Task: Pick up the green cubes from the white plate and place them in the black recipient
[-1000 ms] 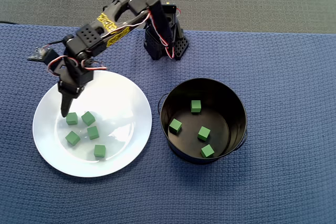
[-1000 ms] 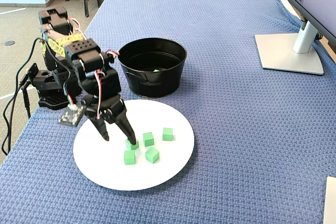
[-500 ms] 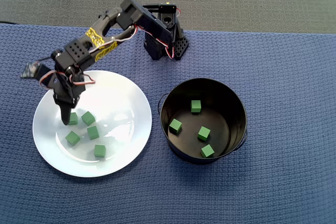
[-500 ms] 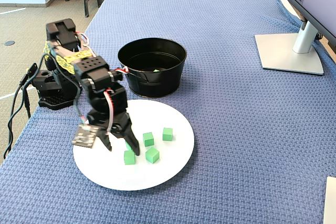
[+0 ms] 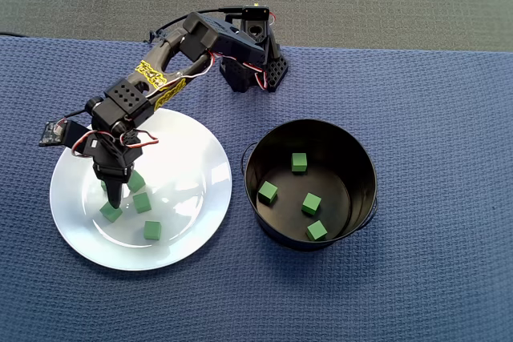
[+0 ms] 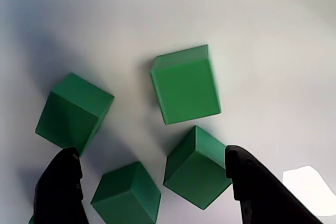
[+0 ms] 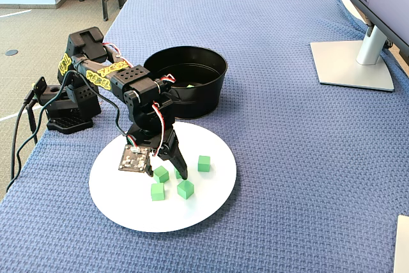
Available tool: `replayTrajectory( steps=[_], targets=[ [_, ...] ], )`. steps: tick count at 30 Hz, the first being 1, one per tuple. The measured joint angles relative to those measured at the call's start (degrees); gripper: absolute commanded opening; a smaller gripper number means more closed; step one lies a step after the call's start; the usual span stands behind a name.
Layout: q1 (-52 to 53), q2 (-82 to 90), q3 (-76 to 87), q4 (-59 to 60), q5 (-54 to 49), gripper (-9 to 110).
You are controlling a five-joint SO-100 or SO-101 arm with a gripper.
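Several green cubes [image 5: 152, 231] lie on the left half of the white plate [image 5: 192, 166]. My gripper [image 5: 115, 199] is low over that cluster and open. In the wrist view the gripper [image 6: 151, 153] has two cubes between its black fingertips [image 6: 62, 182], one [image 6: 127, 194] near the left tip and one [image 6: 197, 167] close to the right tip. Two more cubes [image 6: 185, 84] lie beyond them on the plate [image 6: 262, 35]. In the fixed view the gripper [image 7: 165, 172] straddles a cube [image 7: 161, 174] on the plate [image 7: 128, 202]. The black recipient [image 5: 337, 146] stands right of the plate and holds several cubes [image 5: 311, 203].
The arm's base [image 5: 248, 62] stands at the back edge of the blue woven cloth [image 5: 433, 278]. A monitor stand [image 7: 354, 62] sits far right in the fixed view. The black recipient [image 7: 185, 97] stands just behind the plate there.
The gripper has travelled further over the plate and come down from the cluster's edge into it. Its tips now flank cubes. No cube has moved.
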Motion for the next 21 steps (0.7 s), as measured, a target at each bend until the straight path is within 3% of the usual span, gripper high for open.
replayTrajectory(
  steps=[21],
  targets=[
    [3.5, 0.0, 0.7, -2.0, -0.1, 25]
  ],
)
